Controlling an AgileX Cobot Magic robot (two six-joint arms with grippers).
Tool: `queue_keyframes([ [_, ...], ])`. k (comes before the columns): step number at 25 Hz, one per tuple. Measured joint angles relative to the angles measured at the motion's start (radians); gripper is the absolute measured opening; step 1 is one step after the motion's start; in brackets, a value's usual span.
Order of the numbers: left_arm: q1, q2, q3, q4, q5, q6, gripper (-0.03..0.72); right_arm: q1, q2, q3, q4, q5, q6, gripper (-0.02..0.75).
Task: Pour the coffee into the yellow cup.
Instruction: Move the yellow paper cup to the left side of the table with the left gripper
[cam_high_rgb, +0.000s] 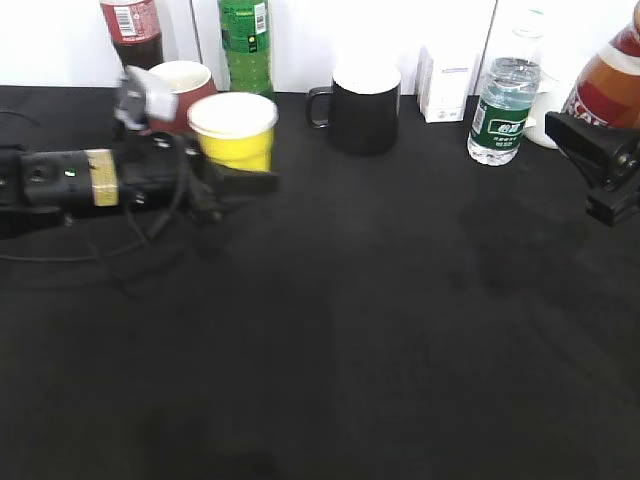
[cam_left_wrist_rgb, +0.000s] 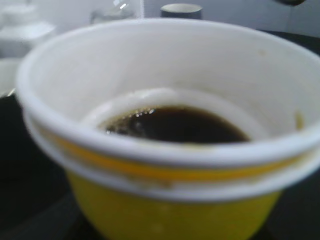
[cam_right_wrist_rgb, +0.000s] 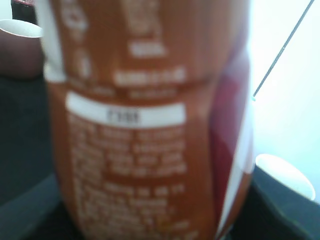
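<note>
A: Where is the small yellow paper cup (cam_high_rgb: 234, 131)?
B: Upper left above the black tabletop (cam_high_rgb: 380, 300), dark liquid inside, held by the left hand (cam_high_rgb: 240, 180).
A: The coffee bottle with orange-red label (cam_high_rgb: 606, 82)?
B: Far right, clamped by the right hand (cam_high_rgb: 590, 160).

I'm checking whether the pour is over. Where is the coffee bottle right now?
In the exterior view the coffee bottle is at the far right edge, tilted above the right claw's black mount, right of the green-labelled water bottle and far from the yellow cup.
</note>
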Motion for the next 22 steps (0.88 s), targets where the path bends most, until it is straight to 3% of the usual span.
queue_keyframes([
  [5, 0.034, 0.0, 0.004, -0.105, 0.028, 0.101, 0.44, 0.0, 0.0, 0.0, 0.0, 0.0, 0.001, 0.538],
  [14, 0.034, 0.016, 0.055, -0.493, 0.078, 0.349, 0.44, 0.0, 0.0, 0.0, 0.0, 0.0, 0.002, 0.538],
  [22, 0.034, 0.115, 0.061, -0.508, 0.042, 0.353, 0.44, 0.0, 0.0, 0.0, 0.0, 0.0, 0.002, 0.538],
])
